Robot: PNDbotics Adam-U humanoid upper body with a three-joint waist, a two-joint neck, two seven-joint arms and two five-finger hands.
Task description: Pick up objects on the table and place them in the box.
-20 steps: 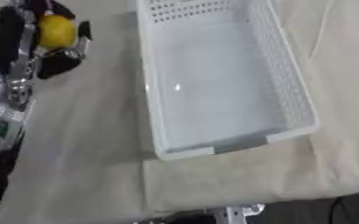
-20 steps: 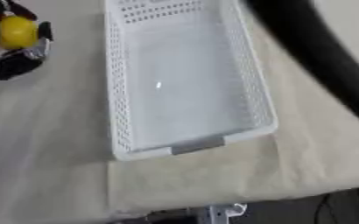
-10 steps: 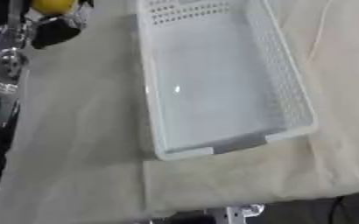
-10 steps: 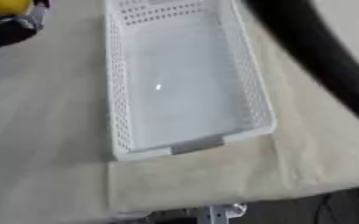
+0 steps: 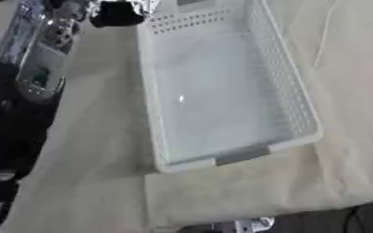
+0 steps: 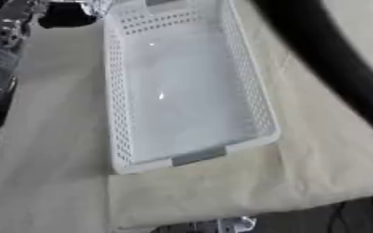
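A white perforated plastic box (image 5: 236, 156) lies lengthwise in the middle of the table, with nothing showing inside it. My left arm (image 5: 38, 68) runs up the left edge. Its hand (image 5: 114, 13) shows only as a dark shape at the top edge, just beside the box's far left corner. Whatever it may hold is cut off by the picture's edge. No loose object shows on the table. In the right eye view a blurred black curved band close to the lens crosses the upper right.
A cream cloth (image 5: 245, 195) covers the table and folds near the front edge. A small metal part (image 5: 245, 225) sticks out below that edge. Dark floor shows at the bottom right corner (image 5: 369, 218).
My left hand, which held a yellow object, has gone up and away along the box's left side. The yellow object has left the picture at the top. The box has stayed put.
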